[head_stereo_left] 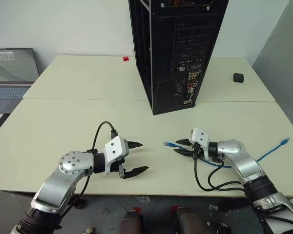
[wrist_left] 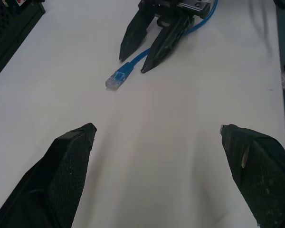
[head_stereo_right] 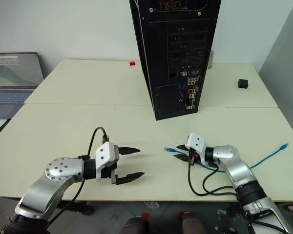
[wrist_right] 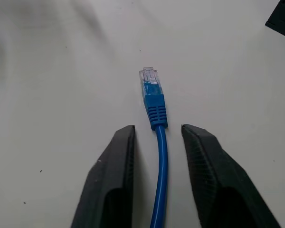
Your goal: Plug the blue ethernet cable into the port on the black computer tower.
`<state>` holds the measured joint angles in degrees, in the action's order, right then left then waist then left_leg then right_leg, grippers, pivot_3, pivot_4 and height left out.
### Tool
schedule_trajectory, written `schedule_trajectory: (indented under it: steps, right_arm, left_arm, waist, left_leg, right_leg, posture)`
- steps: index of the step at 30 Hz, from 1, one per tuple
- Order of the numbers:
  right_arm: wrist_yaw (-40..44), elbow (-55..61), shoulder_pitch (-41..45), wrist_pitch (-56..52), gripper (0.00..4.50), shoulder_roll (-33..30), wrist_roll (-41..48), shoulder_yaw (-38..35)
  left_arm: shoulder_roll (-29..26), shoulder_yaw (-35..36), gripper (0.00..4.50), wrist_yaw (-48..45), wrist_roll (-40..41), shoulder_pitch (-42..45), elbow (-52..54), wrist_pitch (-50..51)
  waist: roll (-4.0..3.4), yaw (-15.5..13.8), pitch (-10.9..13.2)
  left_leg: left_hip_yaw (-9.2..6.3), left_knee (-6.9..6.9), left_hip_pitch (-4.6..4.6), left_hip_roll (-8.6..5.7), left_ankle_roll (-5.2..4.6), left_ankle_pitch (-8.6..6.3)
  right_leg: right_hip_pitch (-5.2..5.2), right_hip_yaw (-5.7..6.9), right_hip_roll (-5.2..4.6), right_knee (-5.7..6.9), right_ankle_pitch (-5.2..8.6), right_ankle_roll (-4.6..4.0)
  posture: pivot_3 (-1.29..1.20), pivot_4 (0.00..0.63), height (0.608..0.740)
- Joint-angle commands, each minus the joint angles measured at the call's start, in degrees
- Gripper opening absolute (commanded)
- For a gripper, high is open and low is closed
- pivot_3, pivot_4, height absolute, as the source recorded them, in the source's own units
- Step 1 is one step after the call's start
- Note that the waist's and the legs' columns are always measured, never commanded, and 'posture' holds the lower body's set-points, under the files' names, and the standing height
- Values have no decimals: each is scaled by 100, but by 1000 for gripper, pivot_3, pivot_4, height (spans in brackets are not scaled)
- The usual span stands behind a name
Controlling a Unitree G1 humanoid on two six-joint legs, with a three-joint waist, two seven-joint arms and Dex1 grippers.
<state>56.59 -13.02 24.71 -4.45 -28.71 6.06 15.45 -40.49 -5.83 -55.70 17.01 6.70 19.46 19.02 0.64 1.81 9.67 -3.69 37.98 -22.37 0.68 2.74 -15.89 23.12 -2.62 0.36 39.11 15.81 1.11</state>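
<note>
- Two hands sit low over the bench [head_stereo_left: 63, 122], well apart, tips facing each other.
- I see my right hand [wrist_right: 157, 142] straddling the cable [wrist_right: 160, 156] just behind its plug; fingers narrowed, gaps still show on both sides, so no pinch.
- My left hand [head_stereo_left: 135, 157] is spread wide, holding nothing.
- Cable trails off to my right across the bench, far plug near the edge.
- Tower [head_stereo_left: 178, 48] stands upright farther back, ports [head_stereo_left: 191, 87] facing me.

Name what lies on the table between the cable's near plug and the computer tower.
Nothing: bare table lies between the plug and the tower, as the left eye view shows.
</note>
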Motion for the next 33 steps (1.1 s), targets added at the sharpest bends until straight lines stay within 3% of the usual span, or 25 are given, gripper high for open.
schedule_trajectory:
  steps: [1, 4, 14, 25, 30, 33]
  right_arm:
    - [47, 70, 99, 40, 478, -28, -124, 10]
    - [89, 232, 125, 32, 16, -52, -174, 45]
    - [515, 1736, 152, -802, 16, -107, 59, 279]
    - [674, 2233, 275, -1322, 16, -166, 23, 507]
    - [677, 2269, 295, -1364, 0, -228, -23, 559]
    - [676, 2306, 285, -1374, 0, -259, -23, 579]
  left_arm:
    - [88, -22, 4500, 71, -58, 122, -58, -120]
    - [171, -78, 4500, 95, -63, 186, -92, -96]
    - [330, -427, 4500, -13, -262, 645, -544, -144]
    - [563, -705, 4500, -361, -377, 1136, -1172, -519]
    - [576, -716, 3689, -575, -310, 1213, -1237, -544]
    - [586, -716, 2924, -622, -332, 1221, -1241, -556]
  waist:
    - [0, -1, 0]
    - [0, 0, 0]
    - [0, 2, 0]
    - [0, -1, 0]
    - [0, 1, 0]
    - [0, 0, 0]
  left_leg:
    - [0, 0, 0, 0, 0, 0]
    - [0, 0, 0, 0, 0, 0]
    - [-7, 1, -1, 0, 0, 0]
    - [-11, 4, -5, -3, 0, 0]
    - [-13, 4, -5, -3, 0, 0]
    - [-14, 4, -6, -3, 0, 0]
  right_leg:
    - [0, 0, 0, 0, 0, 0]
    - [0, 0, 0, 1, 0, 0]
    - [1, 4, 1, 3, 0, 0]
    - [1, 9, 0, 2, 0, 0]
    - [1, 10, 0, 3, 0, -1]
    - [1, 10, 0, 2, 0, -1]
  posture:
    - [0, 150, 740]
    - [0, 150, 740]
    - [0, 150, 740]
    - [0, 150, 740]
    - [0, 150, 740]
    - [0, 150, 740]
